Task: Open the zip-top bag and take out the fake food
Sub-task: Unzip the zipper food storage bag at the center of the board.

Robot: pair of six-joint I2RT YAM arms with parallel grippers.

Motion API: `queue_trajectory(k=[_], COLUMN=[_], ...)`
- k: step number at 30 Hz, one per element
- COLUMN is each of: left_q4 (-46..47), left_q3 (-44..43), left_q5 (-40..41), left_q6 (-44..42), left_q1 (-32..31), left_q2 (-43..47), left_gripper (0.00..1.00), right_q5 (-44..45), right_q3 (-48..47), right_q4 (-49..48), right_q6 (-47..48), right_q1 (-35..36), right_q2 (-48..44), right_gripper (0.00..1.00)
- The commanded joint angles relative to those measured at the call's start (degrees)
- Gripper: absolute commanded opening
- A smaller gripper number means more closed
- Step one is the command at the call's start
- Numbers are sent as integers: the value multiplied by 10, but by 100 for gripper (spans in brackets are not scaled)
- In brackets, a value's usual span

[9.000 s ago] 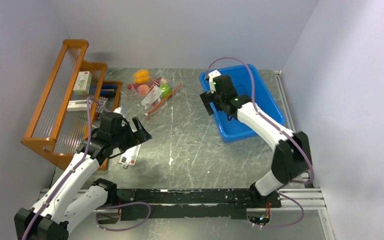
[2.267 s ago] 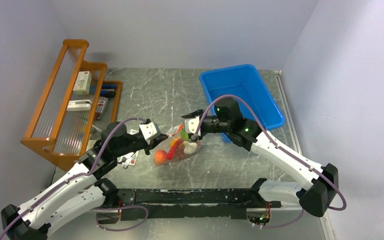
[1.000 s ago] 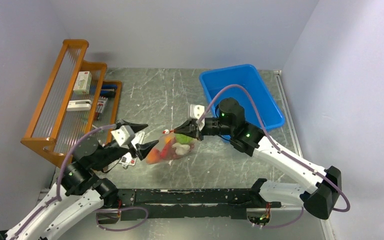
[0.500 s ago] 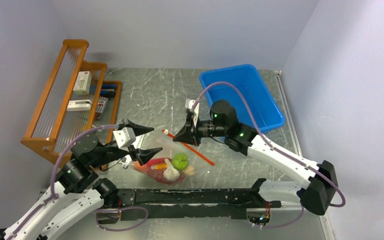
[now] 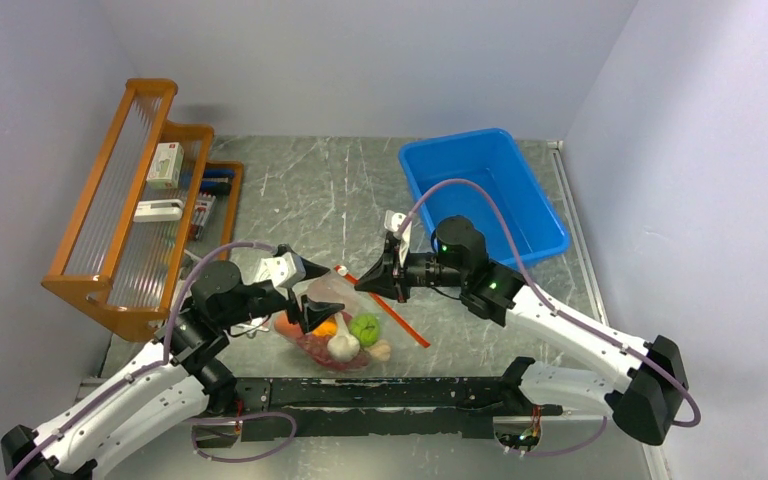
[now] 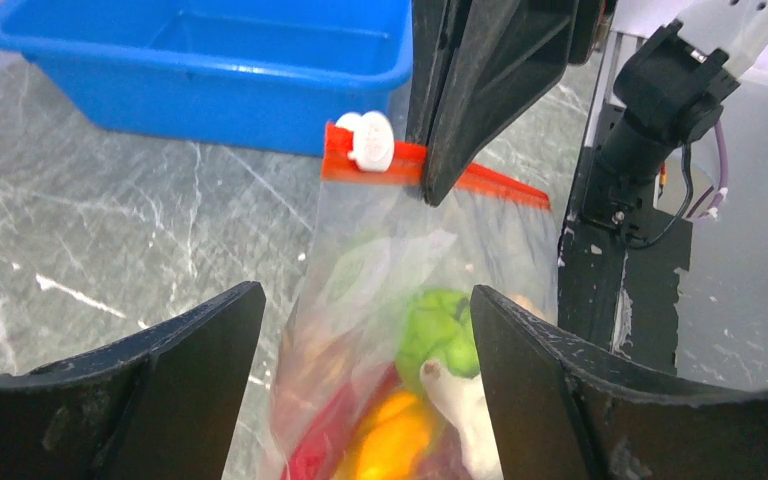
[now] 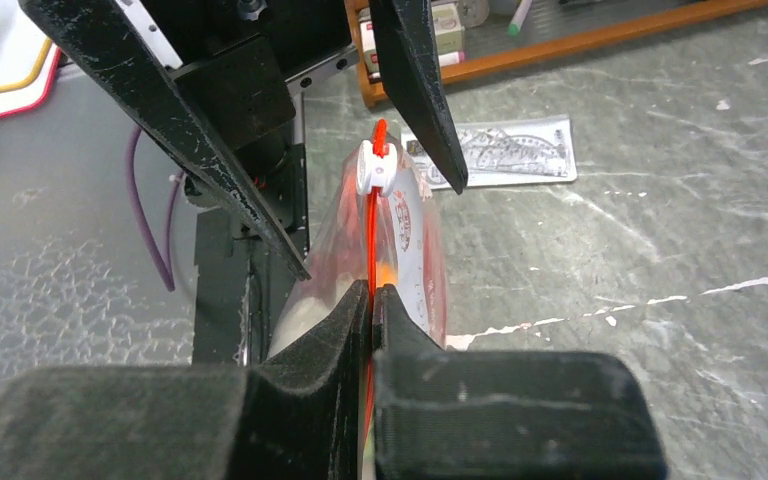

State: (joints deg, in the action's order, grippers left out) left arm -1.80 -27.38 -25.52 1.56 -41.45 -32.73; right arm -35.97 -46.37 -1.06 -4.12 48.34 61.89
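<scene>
- Right wrist cam: the right gripper [image 7: 370, 296] is clenched tight on the orange-red zip strip [image 7: 371, 240], partway along it. The white slider [image 7: 374, 166] sits further out, at the end towards the left arm.
- Left wrist cam: the left gripper [image 6: 364, 300] is spread wide and gripping nothing. The zip-top bag [image 6: 360, 270] hangs between its fingers.
- Where it is: middle of the table [image 5: 310, 190], near edge, between the two arms. It's well clear of the blue bin [image 5: 485, 190].
- Which way it points: from the top, the strip is the long axis, running diagonally far-left to near-right. The pouch drops away to the near-left of it, mouth side up.
- The fake food [image 5: 340, 335], including a green cabbage and a garlic bulb [image 5: 343, 346], is bunched at the low near end.
- Handling, my guess: thin, crinkly, slippery film that's floppy and bottom-heavy, so grabbing the film itself probably just slides.
- The stiffer strip or the slider tab looks like the only decent handhold.
- The pieces look light and hard, so I'd expect them to roll once they're out.
</scene>
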Motion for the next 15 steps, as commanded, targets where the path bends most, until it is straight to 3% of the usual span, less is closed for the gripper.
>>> queue_trajectory(k=[1,8,11,12,15], left_q4=[83,94,62,50,29], left_q3=[-11,-46,-73,-82,-98], left_q5=[-40,-64,-124,-149,-191], left_q6=[-7,-61,-89,-95,-100], left_q1=[-3,0,10,14,25], left_q2=[-28,-66,-89,-99,-124], left_gripper=[88,88,86,82,55], right_q5=[19,18,18,19,18], right_q3=[14,24,23,21,19], right_q4=[-33,-41,-34,-30,-26], right_q6=[-8,-24,-21,-19,-9], right_q1=[2,2,2,3,2], right_q2=[-16,-26,-27,-27,-28], right_gripper=[0,0,0,0,0])
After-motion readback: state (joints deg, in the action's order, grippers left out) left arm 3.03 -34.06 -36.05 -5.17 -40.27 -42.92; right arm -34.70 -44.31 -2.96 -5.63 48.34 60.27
